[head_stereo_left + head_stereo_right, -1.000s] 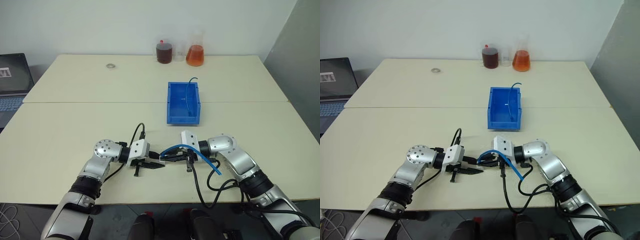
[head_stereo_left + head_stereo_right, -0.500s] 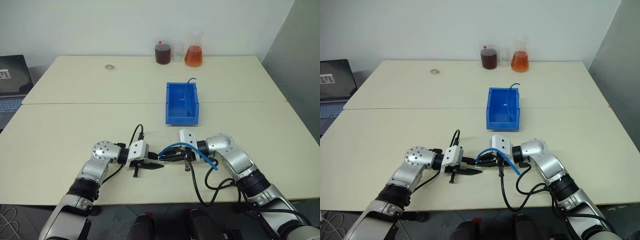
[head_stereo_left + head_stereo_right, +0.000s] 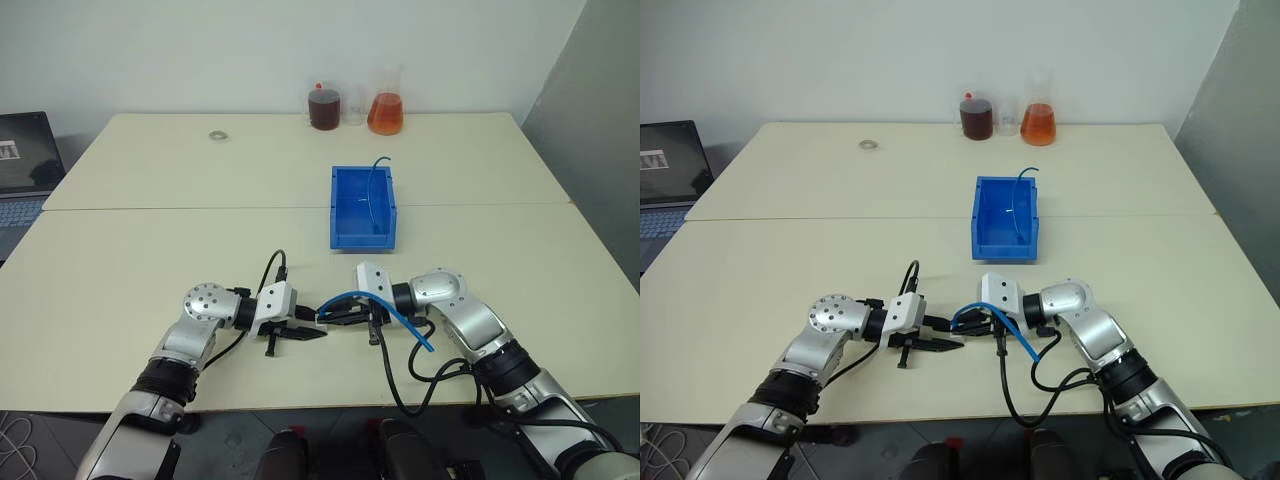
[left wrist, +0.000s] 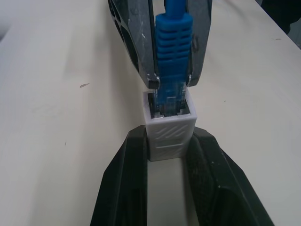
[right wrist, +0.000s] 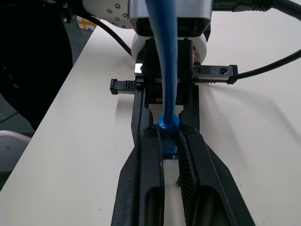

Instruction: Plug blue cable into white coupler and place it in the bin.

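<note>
1. Head views: the left gripper [image 3: 318,326] and the right gripper [image 3: 330,316] meet tip to tip over the near part of the pale beige table [image 3: 150,250]. The thin light-blue cable [image 3: 400,313] arches from the right gripper back over its wrist, its loose end hanging free beside the right forearm. The bright blue rectangular plastic bin [image 3: 363,207] sits farther back on the table, well apart from both grippers, with another thin blue cord [image 3: 375,185] leaning over its far wall. Two glass flasks of dark and orange liquid [image 3: 356,106] stand at the table's far edge.

2. Left wrist view: the left gripper's black fingers [image 4: 127,188] are clamped on the sides of the tiny white boxy plastic coupler [image 4: 168,128]. The cable's clear plug [image 4: 170,96] sits in its socket opening.

3. Right wrist view: the right gripper's fingers [image 5: 150,174] are pinched on the cable's blue plug boot [image 5: 168,123]; the cable runs up and back over the right gripper's own wrist.
</note>
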### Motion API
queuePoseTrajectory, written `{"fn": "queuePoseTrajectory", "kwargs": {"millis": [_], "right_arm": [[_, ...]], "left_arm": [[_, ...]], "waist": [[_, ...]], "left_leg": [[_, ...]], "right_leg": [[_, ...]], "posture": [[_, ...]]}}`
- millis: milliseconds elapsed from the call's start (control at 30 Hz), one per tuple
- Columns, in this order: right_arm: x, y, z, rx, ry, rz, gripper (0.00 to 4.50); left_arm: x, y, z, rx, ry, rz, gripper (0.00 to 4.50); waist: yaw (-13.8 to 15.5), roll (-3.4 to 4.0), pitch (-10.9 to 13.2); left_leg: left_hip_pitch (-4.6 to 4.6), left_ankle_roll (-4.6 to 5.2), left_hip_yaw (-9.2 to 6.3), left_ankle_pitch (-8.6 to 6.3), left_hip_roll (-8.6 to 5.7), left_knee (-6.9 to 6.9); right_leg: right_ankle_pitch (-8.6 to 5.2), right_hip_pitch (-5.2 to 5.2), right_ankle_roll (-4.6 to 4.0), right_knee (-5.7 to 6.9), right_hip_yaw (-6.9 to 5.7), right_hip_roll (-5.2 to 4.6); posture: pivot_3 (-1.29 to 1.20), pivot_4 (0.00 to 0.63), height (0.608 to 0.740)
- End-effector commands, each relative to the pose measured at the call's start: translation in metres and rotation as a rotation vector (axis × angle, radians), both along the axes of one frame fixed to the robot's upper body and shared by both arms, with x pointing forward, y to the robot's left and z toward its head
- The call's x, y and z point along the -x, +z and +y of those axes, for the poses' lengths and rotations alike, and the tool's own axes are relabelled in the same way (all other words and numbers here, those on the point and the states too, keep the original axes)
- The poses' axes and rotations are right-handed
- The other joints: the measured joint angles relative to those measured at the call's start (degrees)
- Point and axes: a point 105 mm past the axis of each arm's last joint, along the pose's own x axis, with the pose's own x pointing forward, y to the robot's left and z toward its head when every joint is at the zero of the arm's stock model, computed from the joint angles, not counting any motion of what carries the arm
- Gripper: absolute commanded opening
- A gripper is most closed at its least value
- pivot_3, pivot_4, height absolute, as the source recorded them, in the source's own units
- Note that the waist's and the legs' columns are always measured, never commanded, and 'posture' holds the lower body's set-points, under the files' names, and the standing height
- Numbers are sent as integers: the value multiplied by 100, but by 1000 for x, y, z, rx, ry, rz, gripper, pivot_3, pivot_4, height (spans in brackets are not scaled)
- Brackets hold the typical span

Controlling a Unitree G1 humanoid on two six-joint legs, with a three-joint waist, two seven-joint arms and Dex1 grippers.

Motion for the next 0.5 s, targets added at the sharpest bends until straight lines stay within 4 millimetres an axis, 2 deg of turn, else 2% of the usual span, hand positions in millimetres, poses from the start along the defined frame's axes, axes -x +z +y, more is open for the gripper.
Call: {"fn": "queuePoseTrajectory", "kwargs": {"millis": [33, 233, 467, 500], "right_arm": [[11, -39, -4, 129, 9, 93, 135], [10, -40, -4, 126, 2, 102, 135], [6, -27, -6, 91, -15, 101, 135], [5, -25, -7, 85, -19, 102, 135]], "left_arm": [[6, 0, -5, -3, -39, -8, 854], [5, 0, -4, -3, -35, -11, 854], [6, 1, -1, 1, -25, -6, 854], [6, 2, -1, 6, -23, 2, 1525]], "waist": [[-1, 1, -13], [-3, 1, -15], [-4, 1, -14], [-4, 1, -14]], "left_leg": [[2, 0, 0, 0, 0, -1], [36, 1, 3, 0, 0, -11], [57, 1, 1, -1, 1, -14], [56, 1, 1, -1, 1, -15]], "right_leg": [[-1, 1, -1, 0, 0, 0], [-5, 27, -6, -1, 3, 2], [-9, 50, -10, -6, 1, 3], [-9, 50, -10, -6, 1, 3]], "posture": [[0, 150, 740], [0, 150, 740], [0, 150, 740], [0, 150, 740]]}}
